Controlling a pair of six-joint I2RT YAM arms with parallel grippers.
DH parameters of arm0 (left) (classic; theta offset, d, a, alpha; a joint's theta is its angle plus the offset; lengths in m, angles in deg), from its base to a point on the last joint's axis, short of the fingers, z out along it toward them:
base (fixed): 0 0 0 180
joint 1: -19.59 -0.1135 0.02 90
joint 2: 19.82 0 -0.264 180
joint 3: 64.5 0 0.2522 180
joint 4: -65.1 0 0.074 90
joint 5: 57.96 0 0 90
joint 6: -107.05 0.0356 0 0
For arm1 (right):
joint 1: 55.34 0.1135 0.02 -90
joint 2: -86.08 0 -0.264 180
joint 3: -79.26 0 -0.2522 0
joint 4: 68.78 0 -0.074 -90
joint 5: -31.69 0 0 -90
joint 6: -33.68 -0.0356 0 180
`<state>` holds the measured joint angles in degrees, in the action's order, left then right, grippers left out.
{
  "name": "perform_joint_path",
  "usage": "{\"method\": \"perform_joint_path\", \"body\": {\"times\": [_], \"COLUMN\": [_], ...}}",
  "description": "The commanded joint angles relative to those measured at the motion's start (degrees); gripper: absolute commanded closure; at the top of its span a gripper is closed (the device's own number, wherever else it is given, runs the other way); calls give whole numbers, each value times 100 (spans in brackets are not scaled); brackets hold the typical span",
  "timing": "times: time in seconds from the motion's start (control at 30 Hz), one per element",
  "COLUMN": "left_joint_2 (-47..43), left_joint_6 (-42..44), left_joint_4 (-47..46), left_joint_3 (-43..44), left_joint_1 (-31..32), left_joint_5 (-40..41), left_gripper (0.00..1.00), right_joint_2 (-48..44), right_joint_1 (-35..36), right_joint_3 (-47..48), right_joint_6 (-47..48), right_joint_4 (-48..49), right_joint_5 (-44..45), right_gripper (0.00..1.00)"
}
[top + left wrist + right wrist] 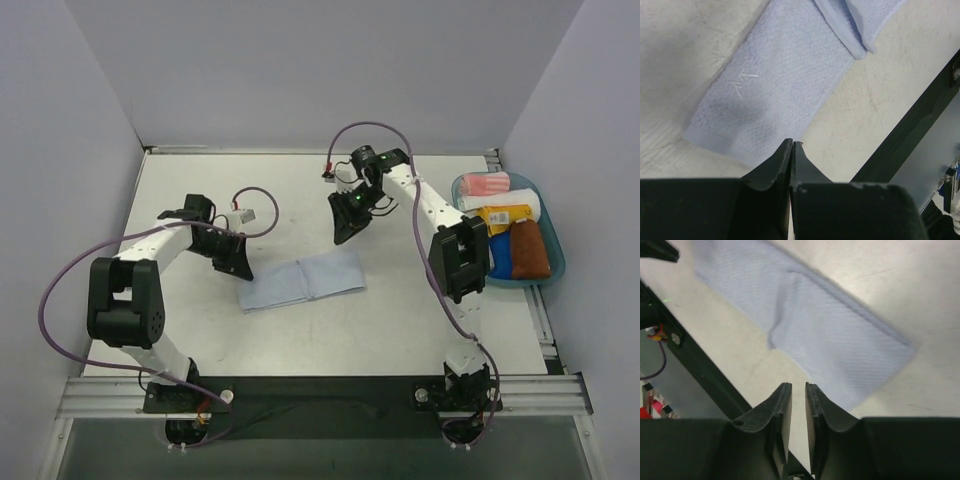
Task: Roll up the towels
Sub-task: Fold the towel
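The pale light-blue towel point(300, 281) lies flat in the middle of the table, folded into a long strip with one half lapped over the other. It also shows in the left wrist view point(775, 85) and the right wrist view point(830, 335). My left gripper point(240, 268) point(791, 143) is shut and empty, just above the towel's left end. My right gripper point(347, 235) point(798, 386) is open by a narrow gap and empty, hovering above the table behind the towel's right end. The rust-brown towel point(529, 249) lies in the teal tray point(556, 262) at the right.
The tray also holds the pink-and-white striped cloth point(485, 184), a white cloth point(505, 203), the yellow cloth point(497, 217) and a blue cloth point(500, 256). A black rail point(320, 388) runs along the table's near edge. Grey walls stand close on three sides.
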<state>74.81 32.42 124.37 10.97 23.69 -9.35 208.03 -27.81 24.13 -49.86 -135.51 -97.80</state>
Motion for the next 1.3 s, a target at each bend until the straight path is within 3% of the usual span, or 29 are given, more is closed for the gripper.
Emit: {"method": "perform_joint_path", "body": {"times": [0.0,0.13,0.33,0.5,0.57,0.7,0.77,0.87,0.9,1.07,1.27], "left_joint_2": [55,310,890,1566,2100,3121,3490,3476,3379,2484,2174], "left_joint_6": [36,-17,-70,114,202,325,282,159,150,-34,-298], "left_joint_4": [-52,-69,-69,-69,79,650,1009,1266,1275,900,371], "left_joint_3": [-89,7,200,630,1305,3159,4228,4884,4964,4062,2751], "left_joint_1": [249,355,355,293,276,337,442,530,548,531,592], "left_joint_5": [192,306,473,772,965,633,152,-149,-211,-159,-159], "left_gripper": [98,99,100,100,100,100,91,77,76,77,83], "right_joint_2": [487,742,909,392,-37,-873,-1224,-1524,-1534,-1114,-506], "right_joint_1": [-283,-301,-310,-222,-82,821,999,746,589,-545,-591], "right_joint_3": [33,-203,-906,-1924,-2566,-3367,-3517,-3430,-3403,-3140,-3086], "right_joint_6": [277,470,488,348,303,584,602,620,611,374,321], "right_joint_4": [-275,-240,58,322,427,402,367,375,384,454,603], "right_joint_5": [318,398,530,319,135,-751,-1341,-1212,-1211,-1176,-1193], "right_gripper": [84,92,95,97,96,79,76,75,75,70,68]}}
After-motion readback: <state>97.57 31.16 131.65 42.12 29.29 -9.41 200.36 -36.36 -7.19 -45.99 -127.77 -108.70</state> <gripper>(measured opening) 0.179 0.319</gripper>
